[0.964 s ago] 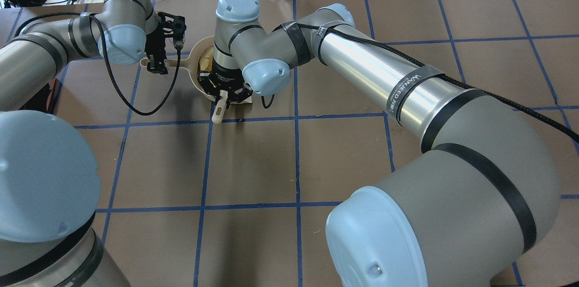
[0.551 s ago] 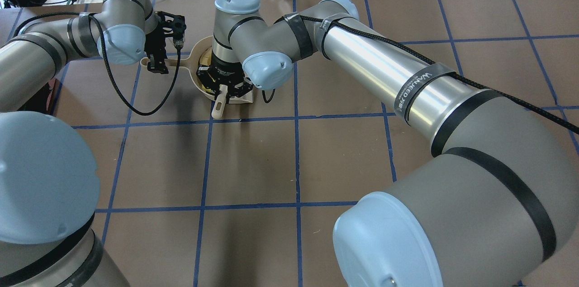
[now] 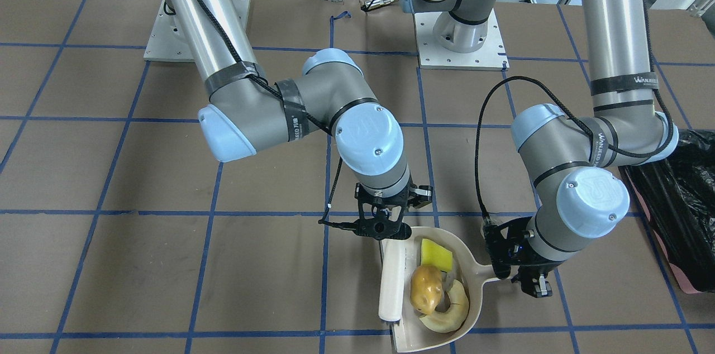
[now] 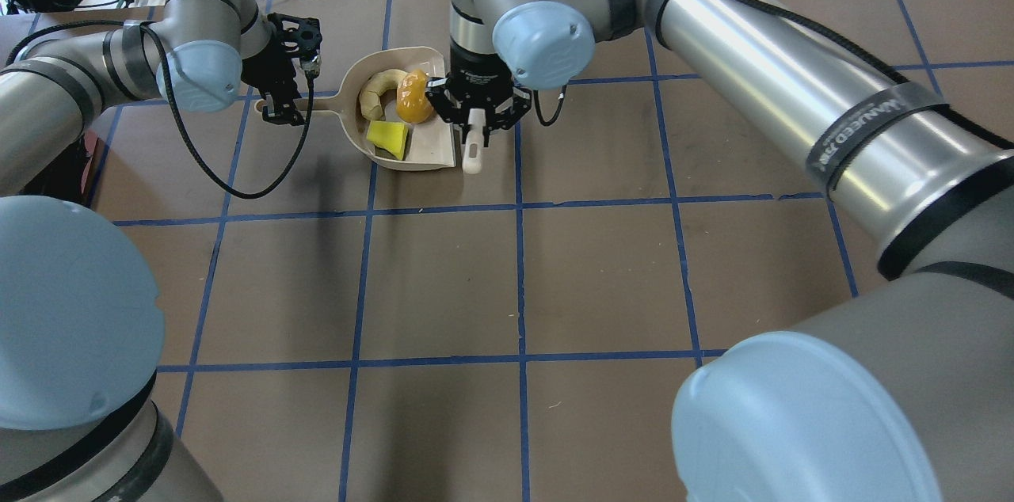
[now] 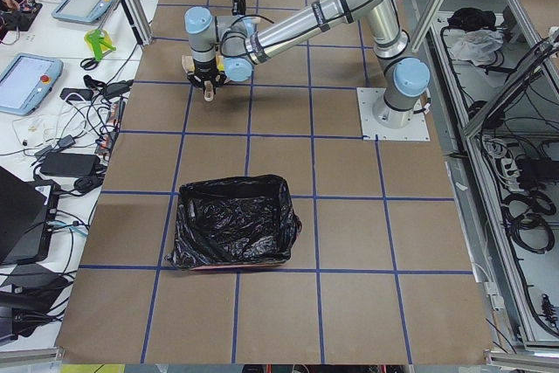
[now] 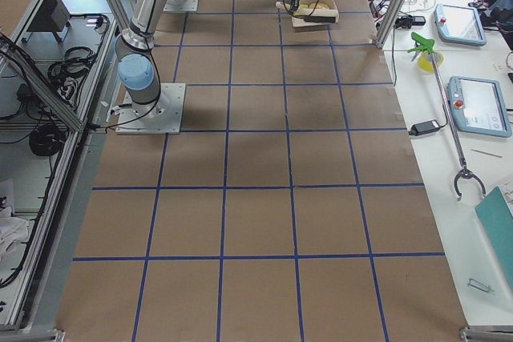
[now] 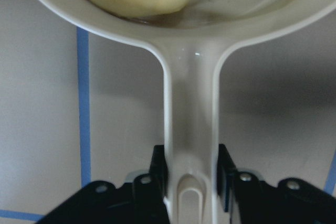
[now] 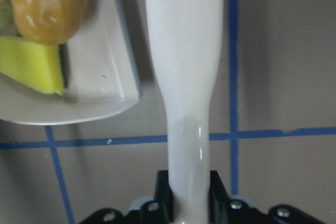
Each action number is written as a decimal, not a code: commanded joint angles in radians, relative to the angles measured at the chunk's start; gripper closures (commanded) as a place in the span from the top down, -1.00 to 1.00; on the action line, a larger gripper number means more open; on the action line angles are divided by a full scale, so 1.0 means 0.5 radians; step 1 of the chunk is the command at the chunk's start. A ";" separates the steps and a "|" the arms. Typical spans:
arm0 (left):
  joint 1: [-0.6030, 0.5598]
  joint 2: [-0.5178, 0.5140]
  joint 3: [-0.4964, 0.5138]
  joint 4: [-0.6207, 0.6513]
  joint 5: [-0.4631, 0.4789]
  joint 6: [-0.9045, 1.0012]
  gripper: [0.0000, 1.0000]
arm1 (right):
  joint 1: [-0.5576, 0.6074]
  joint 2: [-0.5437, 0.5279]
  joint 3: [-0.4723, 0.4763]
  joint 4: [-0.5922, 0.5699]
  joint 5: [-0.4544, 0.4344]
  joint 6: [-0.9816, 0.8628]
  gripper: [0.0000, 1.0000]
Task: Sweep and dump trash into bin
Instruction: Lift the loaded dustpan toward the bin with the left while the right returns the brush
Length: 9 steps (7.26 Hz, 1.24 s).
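Sweeping looks done: the golden-brown lump [image 3: 425, 287], yellow sponge wedge [image 3: 435, 255] and pale curved slice [image 3: 449, 317] all lie in the beige dustpan [image 4: 432, 146]. The left gripper [image 7: 191, 171] is clamped on the pan's handle, and the right gripper [image 8: 189, 192] grasps the white brush [image 3: 390, 281], which lies just beside the pan's lip. Next, I judge, the pan must be lifted level and carried to the black-lined bin [image 5: 262, 246] — well apart, on the robot's left — then tipped.

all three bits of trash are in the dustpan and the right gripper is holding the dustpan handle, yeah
No, the left gripper is shut on the dustpan handle, clear in the left wrist view; the right gripper holds the brush. The trash is all in the dustpan.
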 commanded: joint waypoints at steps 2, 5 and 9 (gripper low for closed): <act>0.290 0.038 0.016 -0.150 -0.321 0.006 -0.89 | -0.564 -0.327 0.265 0.133 -0.141 -0.722 -1.00; 0.643 0.042 0.331 -0.637 -0.433 0.052 -0.92 | -1.126 -0.454 0.590 -0.038 -0.247 -1.319 -1.00; 1.143 0.017 0.556 -0.822 -0.335 0.308 -0.92 | -1.389 -0.436 0.956 -0.520 -0.316 -1.464 -1.00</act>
